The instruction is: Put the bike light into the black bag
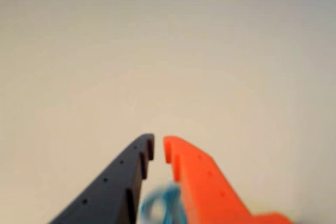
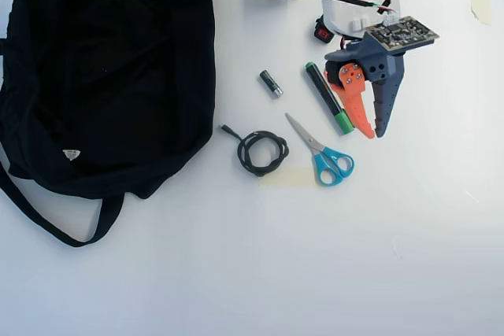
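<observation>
Closest to the arm's base at the bench's top edge, bike light (image 2: pixel 322 33), partly hidden under the arm, then jaws nearly pressed together on nothing, gripper (image 2: pixel 376 134) beside green-capped marker (image 2: pixel 329 98), farther off scissors (image 2: pixel 321 152), black bag (image 2: pixel 102 68) filling the top-left corner.

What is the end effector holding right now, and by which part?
Nothing. The end effector is nearly closed on empty air above the table, beside the marker.

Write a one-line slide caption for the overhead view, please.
Nearly closed gripper hovers beside marker, scissors, coiled cable, with black bag at left.
</observation>
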### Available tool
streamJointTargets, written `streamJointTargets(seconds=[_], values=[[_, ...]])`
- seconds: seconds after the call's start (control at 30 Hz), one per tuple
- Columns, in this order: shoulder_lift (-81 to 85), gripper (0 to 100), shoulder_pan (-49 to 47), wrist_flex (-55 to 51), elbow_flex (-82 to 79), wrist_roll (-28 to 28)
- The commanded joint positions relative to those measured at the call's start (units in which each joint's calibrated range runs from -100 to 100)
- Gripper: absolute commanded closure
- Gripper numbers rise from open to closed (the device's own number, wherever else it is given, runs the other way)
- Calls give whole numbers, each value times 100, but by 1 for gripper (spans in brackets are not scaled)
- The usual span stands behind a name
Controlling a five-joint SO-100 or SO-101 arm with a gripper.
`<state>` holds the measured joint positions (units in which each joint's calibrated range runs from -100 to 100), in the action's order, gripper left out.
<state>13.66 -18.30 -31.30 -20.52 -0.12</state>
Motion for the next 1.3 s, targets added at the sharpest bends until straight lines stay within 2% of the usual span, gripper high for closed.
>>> streamJointTargets(seconds=[0.0,0.1,0.4,0.6,0.67,0.83,1.07,1.27], values=[[651,98,-377,-1642,129,-87],[1082,98,-407,-2736,111,-51],[1356,98,-878,-4958,84,-82],[1365,98,-1162,-5828,84,-98],[1365,98,-1177,-5940,84,-166],[1365,98,-848,-6121,75,-1309],[1564,98,-93,-6052,-347,-2106],[2062,98,-145,-5561,-1254,-1923]])
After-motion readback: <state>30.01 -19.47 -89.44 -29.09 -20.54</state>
